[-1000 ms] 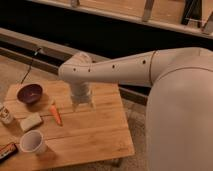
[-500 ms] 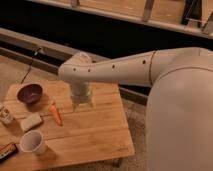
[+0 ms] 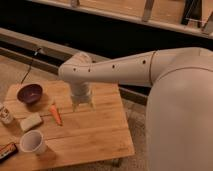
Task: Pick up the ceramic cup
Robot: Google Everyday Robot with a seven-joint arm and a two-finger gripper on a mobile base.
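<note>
The ceramic cup [image 3: 33,142] is a small white round cup with a pale pinkish inside. It stands upright near the front left of the wooden table [image 3: 95,135]. My gripper [image 3: 82,105] hangs from the white arm over the middle of the table, pointing down. It is up and to the right of the cup, well apart from it. An orange carrot [image 3: 55,114] lies between the gripper and the cup.
A dark purple bowl [image 3: 29,93] sits at the back left. A pale sponge-like block [image 3: 31,121] lies left of the carrot. A small white printed container [image 3: 5,114] stands at the left edge. A dark snack bar [image 3: 6,151] lies at the front left corner.
</note>
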